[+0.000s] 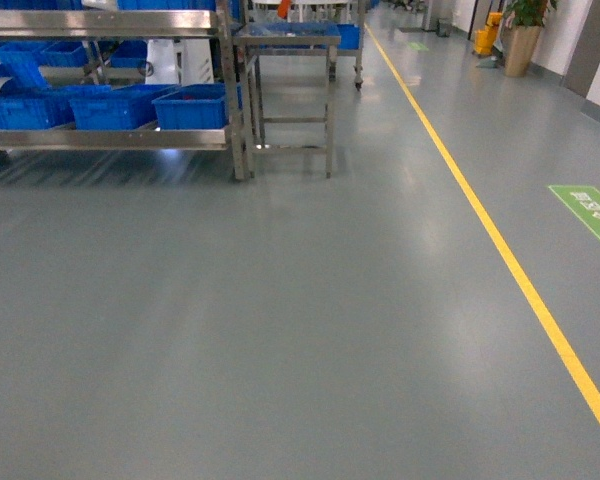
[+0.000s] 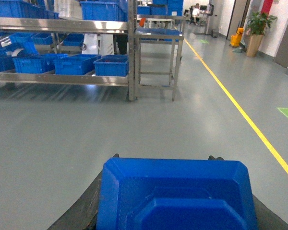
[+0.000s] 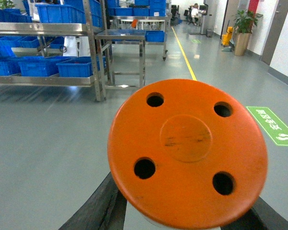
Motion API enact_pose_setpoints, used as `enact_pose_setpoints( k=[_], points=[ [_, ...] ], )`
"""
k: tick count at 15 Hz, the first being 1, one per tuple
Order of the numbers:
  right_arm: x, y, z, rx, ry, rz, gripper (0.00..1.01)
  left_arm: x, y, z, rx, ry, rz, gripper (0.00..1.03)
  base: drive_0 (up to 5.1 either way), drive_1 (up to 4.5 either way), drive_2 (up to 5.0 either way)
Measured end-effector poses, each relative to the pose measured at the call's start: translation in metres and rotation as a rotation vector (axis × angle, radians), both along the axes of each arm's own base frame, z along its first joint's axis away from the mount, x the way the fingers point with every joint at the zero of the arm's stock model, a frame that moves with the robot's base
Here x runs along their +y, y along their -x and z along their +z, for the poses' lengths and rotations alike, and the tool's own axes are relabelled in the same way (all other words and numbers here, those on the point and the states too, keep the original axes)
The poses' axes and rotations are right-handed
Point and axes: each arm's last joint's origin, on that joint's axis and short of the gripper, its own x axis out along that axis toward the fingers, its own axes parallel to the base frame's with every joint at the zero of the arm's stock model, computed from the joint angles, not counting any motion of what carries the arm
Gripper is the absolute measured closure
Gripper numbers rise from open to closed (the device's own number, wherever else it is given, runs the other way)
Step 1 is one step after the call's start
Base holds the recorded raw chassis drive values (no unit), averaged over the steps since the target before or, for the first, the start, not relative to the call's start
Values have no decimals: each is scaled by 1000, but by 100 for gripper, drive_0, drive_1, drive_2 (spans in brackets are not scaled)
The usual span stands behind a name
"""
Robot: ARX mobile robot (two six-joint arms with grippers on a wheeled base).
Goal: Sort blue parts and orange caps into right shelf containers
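From the head camera I see grey floor (image 1: 280,320) with a yellow line (image 1: 500,240) running from 12 toward 5 o'clock. A steel shelf rack (image 1: 110,138) sits at 10 o'clock, holding blue crates (image 1: 190,108) on its lower level, with a small steel table (image 1: 288,90) just beside it at 12. Neither gripper shows here.

On my left wrist camera, the left gripper (image 2: 175,191) is clamped on a blue part (image 2: 175,189) filling the 6 o'clock edge, black fingers (image 2: 81,206) against its sides. The rack and crates lie at 10 o'clock, well apart.

On my right wrist camera, the right gripper (image 3: 187,206) grasps an orange cap (image 3: 187,153), a round disc with four holes, at centre. A potted plant (image 3: 242,28) stands at 1 o'clock.
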Motion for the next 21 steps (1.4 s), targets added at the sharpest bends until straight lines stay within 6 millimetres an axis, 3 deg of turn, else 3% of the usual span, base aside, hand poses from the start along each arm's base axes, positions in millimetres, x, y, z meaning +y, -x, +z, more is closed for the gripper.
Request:
enact_pose_setpoints(
  k=[21],
  points=[
    [0, 0, 0, -2, 0, 0, 58, 0, 0, 0, -2, 0, 0, 61, -6, 422, -435]
  ],
)
